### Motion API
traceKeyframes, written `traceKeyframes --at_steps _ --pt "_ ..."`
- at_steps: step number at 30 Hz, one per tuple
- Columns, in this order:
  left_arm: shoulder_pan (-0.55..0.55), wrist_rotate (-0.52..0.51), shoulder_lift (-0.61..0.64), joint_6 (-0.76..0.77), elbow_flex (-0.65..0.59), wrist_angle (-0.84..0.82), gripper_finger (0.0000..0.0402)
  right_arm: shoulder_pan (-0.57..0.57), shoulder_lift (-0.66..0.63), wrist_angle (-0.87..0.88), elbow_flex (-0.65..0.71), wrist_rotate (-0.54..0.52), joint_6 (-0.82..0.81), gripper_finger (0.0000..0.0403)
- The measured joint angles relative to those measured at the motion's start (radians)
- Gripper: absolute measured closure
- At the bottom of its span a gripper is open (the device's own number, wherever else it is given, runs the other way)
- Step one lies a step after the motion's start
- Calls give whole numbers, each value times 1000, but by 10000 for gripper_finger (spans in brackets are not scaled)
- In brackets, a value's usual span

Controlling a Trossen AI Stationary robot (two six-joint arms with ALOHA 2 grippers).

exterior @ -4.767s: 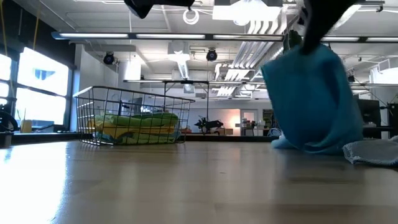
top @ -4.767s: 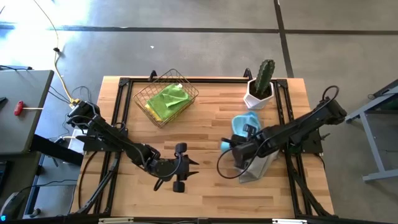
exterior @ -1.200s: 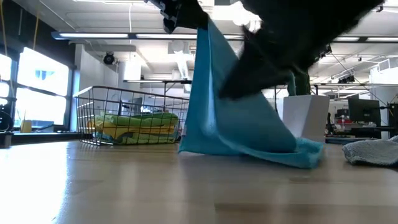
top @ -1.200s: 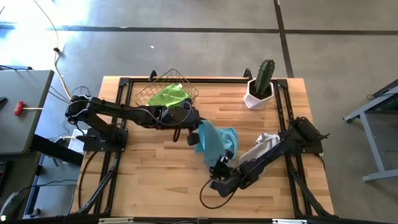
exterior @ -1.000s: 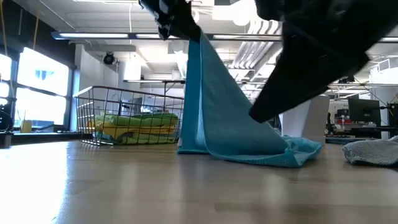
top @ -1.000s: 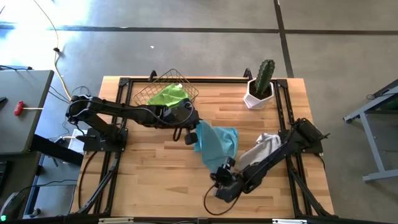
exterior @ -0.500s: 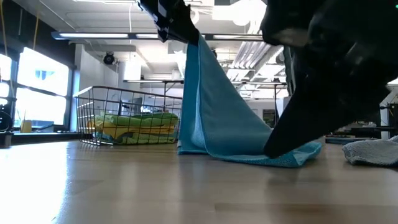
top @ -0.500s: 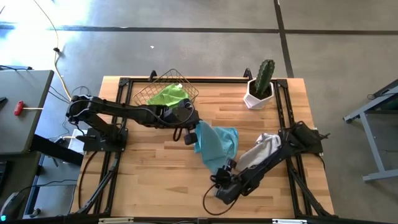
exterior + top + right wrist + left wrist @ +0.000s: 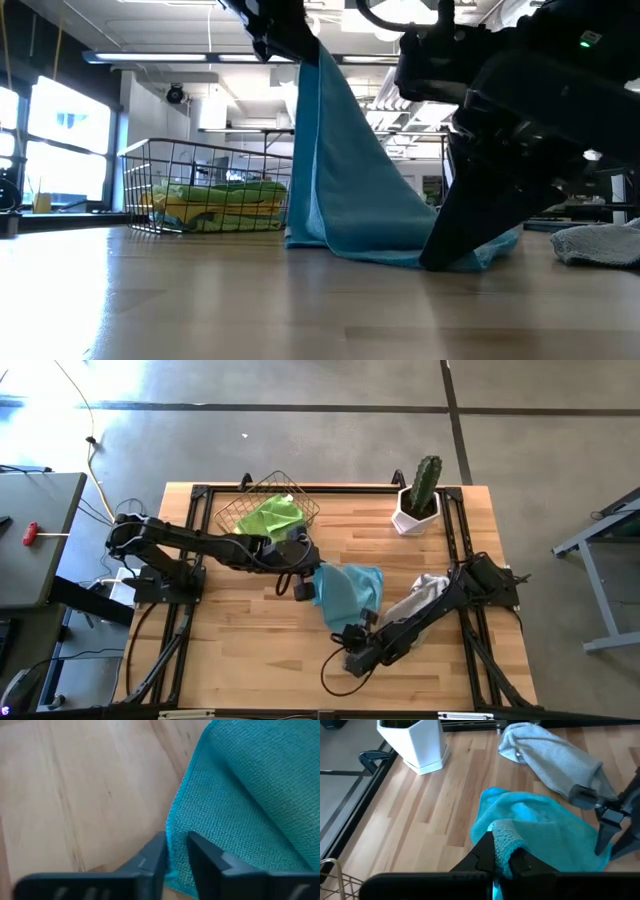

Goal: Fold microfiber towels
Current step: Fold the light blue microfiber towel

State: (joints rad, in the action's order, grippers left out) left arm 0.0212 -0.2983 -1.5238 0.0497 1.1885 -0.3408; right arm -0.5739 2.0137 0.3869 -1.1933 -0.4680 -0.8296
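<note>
1. We see the light blue microfiber towel [image 9: 348, 590] near the middle of the wooden table [image 9: 250, 650], half raised: one corner is lifted and the rest slopes down onto the boards.
2. The left gripper [image 9: 503, 856], at the towel's left side, has its fingers clamped tight on the bunched upper corner; we judge this hold keeps the cloth taut for spreading.
3. The right gripper [image 9: 176, 851], at the towel's near lower edge, has its two fingers narrowly apart astride the hem, closing on it. We cannot tell whether it grips yet.
4. Held at two points, the cloth can, we judge, be drawn flat before folding.
5. The crumpled grey microfiber towel [image 9: 425, 592] lies just right of the blue one, under the right arm.
6. The wire basket [image 9: 262, 518] with a lime green towel [image 9: 268, 515] stands at the far left, the white pot with a cactus [image 9: 418, 500] at the far right.
7. Bare boards near the front left leave room to lay the towel out.
</note>
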Motion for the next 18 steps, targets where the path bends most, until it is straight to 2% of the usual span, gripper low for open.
traceKeyframes --at_steps 5,9,13,18 --pt "-21 0 2 1 0 -13 401 5 -4 1 -1 43 50 396" --pt "-44 1 4 37 0 -82 401 6 -41 45 4 120 53 398" --pt "-78 14 14 106 0 -208 401 -10 -142 126 7 165 52 401" --pt "-129 158 53 216 0 -300 401 -32 -306 235 6 122 46 402"
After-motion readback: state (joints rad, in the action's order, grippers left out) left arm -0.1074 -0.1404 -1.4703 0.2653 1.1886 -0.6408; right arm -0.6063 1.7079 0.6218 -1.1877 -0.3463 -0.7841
